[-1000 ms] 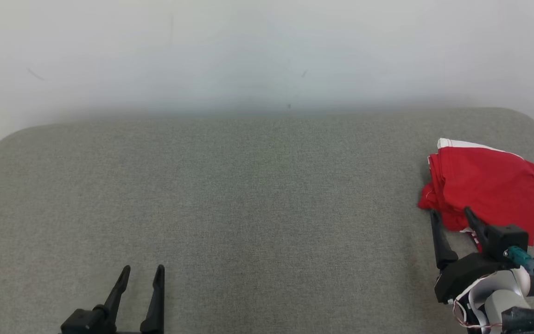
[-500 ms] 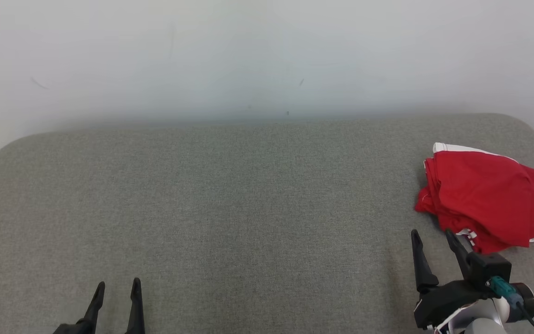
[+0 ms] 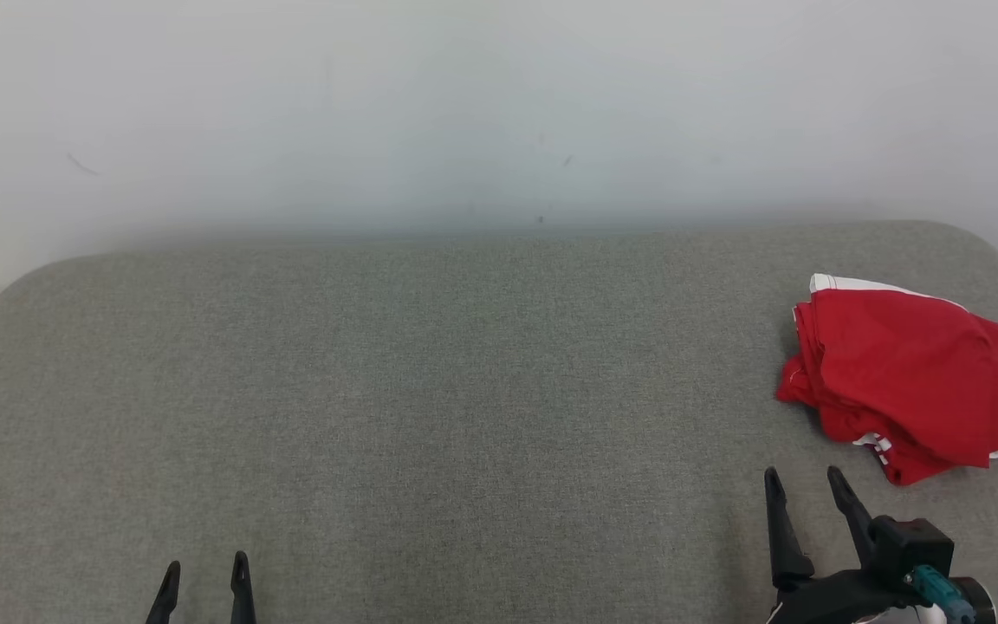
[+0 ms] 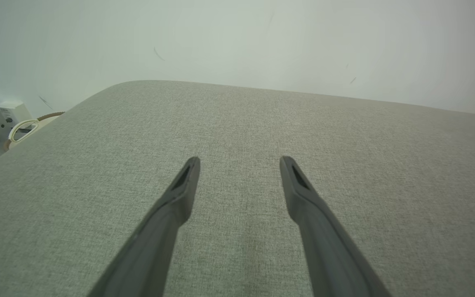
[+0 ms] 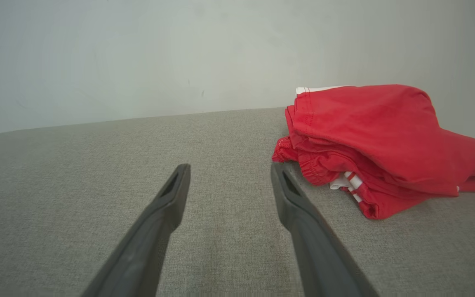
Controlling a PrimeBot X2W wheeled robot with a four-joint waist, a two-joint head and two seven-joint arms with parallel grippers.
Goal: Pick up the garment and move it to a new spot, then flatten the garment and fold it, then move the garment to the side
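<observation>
The right gripper [image 3: 803,475] has pulled back from the red garment [image 3: 915,381] to bare cushion [image 3: 464,390]; the left gripper [image 3: 206,562] has retreated too

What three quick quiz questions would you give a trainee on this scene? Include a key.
1. True or false: the right hand is shut on the red garment.
2. Where on the grey cushion does the garment lie? A: robot's left end; B: middle; C: robot's right end.
3. Fill in: the left hand has its fingers ____, holding nothing.
Key: 1 false, it is open and apart from the garment; 2 C; 3 open.
</observation>
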